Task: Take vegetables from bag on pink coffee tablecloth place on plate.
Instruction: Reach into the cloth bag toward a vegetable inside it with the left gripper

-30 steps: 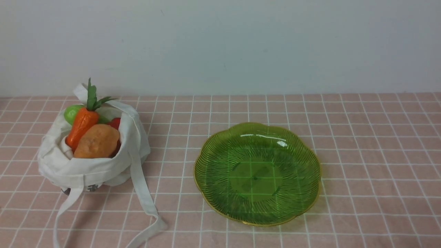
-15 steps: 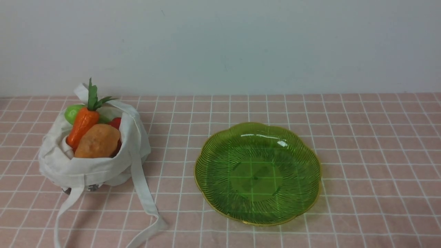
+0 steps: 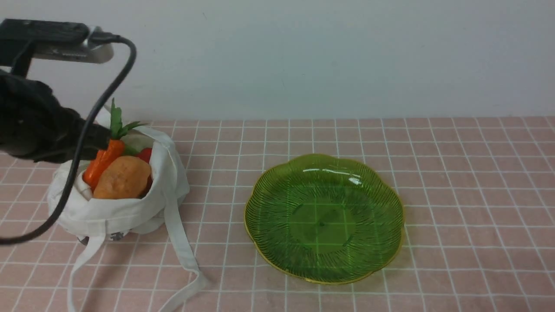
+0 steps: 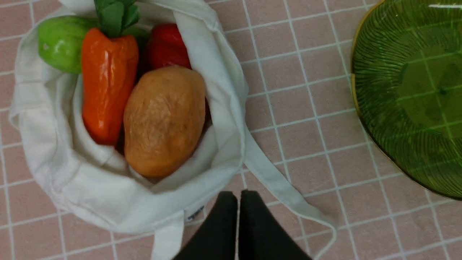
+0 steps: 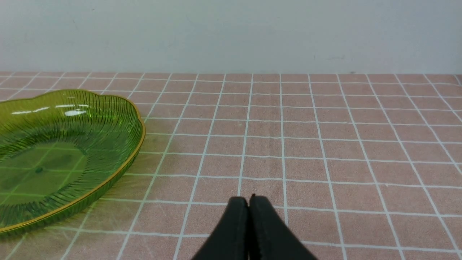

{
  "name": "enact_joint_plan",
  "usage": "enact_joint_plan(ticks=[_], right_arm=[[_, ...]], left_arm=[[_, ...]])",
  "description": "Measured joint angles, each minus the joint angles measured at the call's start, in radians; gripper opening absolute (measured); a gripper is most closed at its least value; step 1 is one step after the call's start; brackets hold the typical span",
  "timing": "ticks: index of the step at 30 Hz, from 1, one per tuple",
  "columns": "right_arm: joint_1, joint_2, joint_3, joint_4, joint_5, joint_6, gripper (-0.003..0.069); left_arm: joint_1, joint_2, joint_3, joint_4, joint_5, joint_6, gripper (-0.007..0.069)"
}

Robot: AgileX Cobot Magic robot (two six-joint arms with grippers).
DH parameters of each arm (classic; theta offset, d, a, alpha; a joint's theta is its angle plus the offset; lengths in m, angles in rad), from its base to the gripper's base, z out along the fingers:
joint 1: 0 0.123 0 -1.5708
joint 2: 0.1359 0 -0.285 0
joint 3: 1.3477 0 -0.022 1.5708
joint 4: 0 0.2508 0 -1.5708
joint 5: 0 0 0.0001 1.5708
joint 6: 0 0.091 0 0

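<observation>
Your left arm (image 3: 30,125) has now come in at 9 o'clock of the plate (image 3: 386,203), apparently over the bag (image 3: 112,212); left pincer (image 4: 237,196) and right pincer (image 5: 249,200) are pressed together.

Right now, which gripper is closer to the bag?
Left. The left gripper hangs just beside the bag; the right gripper is over the cloth beyond the plate, away from the bag.
</observation>
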Motion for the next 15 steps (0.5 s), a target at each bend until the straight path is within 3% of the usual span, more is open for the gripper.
enact_joint_plan(ticks=[9,15], right_arm=[[0.000,0.000,0.000,0.001,0.000,0.000,-0.0015],[0.000,0.000,0.000,0.001,0.000,-0.003,-0.0015]], left_arm=[[0.000,0.197,-0.081,0.174,-0.120,0.019,0.0043],[0.000,0.322,-0.084,0.271,-0.271,-0.039,0.0288]])
